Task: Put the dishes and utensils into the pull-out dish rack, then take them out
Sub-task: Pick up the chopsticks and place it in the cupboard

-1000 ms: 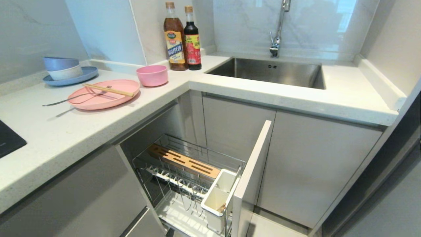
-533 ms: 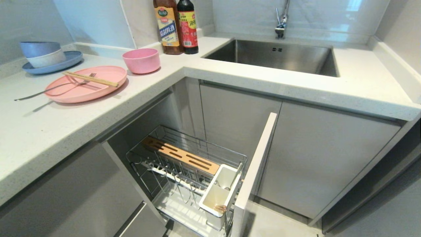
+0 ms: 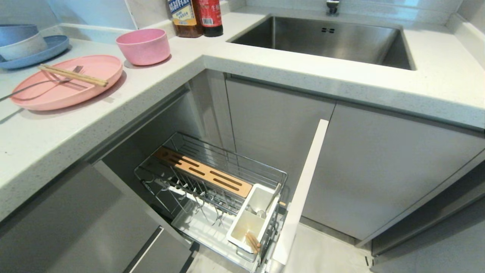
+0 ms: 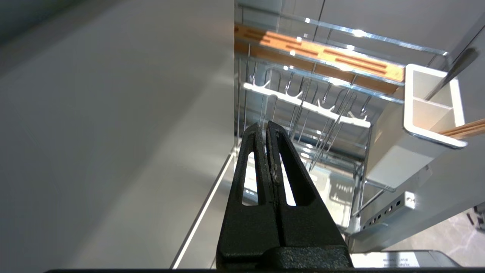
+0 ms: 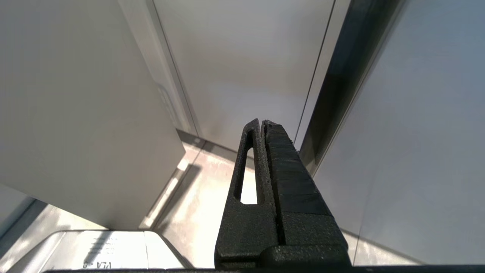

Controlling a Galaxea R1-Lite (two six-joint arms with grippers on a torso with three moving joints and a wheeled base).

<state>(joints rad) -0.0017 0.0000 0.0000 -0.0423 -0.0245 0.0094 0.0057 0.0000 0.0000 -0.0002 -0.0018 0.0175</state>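
Note:
The pink plate [image 3: 75, 94] lies on the counter at the left, with the chopsticks [image 3: 74, 75] and the fork [image 3: 22, 91] resting across it. Behind it stands the pink bowl [image 3: 143, 46]. Below the counter, the pull-out dish rack [image 3: 235, 161] is drawn out, showing its wooden board [image 3: 204, 172] and white caddy [image 3: 252, 220]. A further pair of wooden sticks [image 3: 253, 242] leans in that caddy. Neither arm shows in the head view. My left gripper [image 4: 264, 127] is shut and empty, hanging low beside the rack [image 4: 303, 102]. My right gripper [image 5: 261, 123] is shut and empty before the cabinet fronts.
A blue plate with stacked bowls [image 3: 22, 43] sits at the far left. Two sauce bottles [image 3: 193, 17] stand behind the bowl, and the steel sink [image 3: 322, 38] lies to their right. The rack's white front panel [image 3: 303, 189] juts out, with grey cabinet doors on either side.
The whole head view has shifted: the camera now looks lower, so the counter sits higher in the picture and more of the rack shows. Nothing on the counter or in the rack has moved.

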